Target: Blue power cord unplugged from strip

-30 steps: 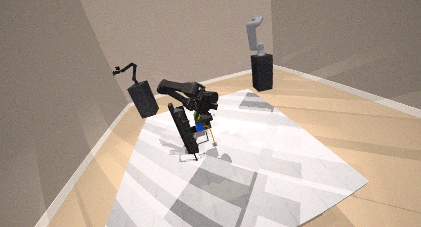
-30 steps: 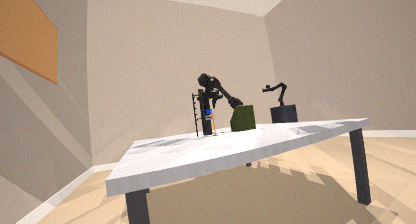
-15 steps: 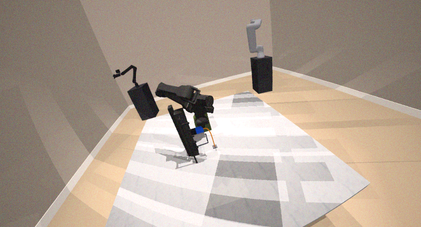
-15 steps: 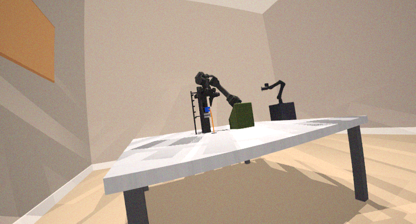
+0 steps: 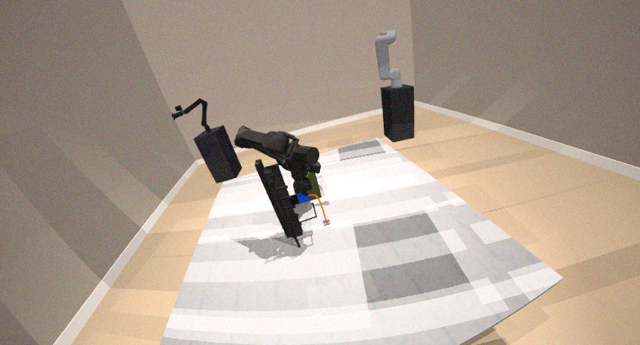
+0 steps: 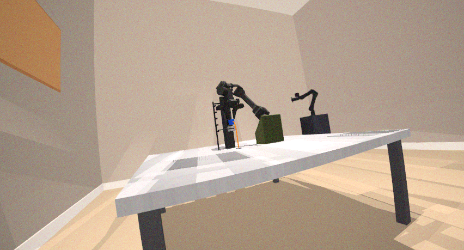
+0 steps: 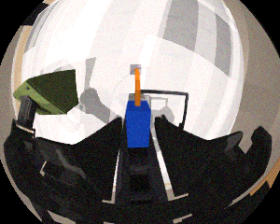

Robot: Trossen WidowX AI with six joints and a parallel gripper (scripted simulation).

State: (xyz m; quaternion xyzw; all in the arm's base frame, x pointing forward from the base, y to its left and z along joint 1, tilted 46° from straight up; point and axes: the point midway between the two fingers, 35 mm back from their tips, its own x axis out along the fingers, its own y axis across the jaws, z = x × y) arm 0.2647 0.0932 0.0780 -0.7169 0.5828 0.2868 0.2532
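Observation:
The blue plug (image 5: 303,198) (image 6: 231,122) (image 7: 138,126) sits against the side of the upright black power strip (image 5: 279,199) (image 6: 229,141), seated as far as I can see. Its orange cord (image 5: 321,208) (image 6: 236,136) (image 7: 137,89) curves down to a small grey anchor on the table. My gripper (image 5: 303,191) (image 7: 138,121) is partly open around the plug, coming from above. In the wrist view one fingertip stands on each side of the plug, with a narrow gap at both sides. The socket face is hidden behind the plug and fingers.
A dark green block (image 5: 315,188) (image 6: 272,129) (image 7: 61,91) stands beside the strip, near the arm. A thin black wire frame (image 6: 215,128) (image 7: 187,105) stands by the strip. Two other arms on dark pedestals (image 5: 218,154) (image 5: 397,113) stand beyond the white table (image 5: 313,293).

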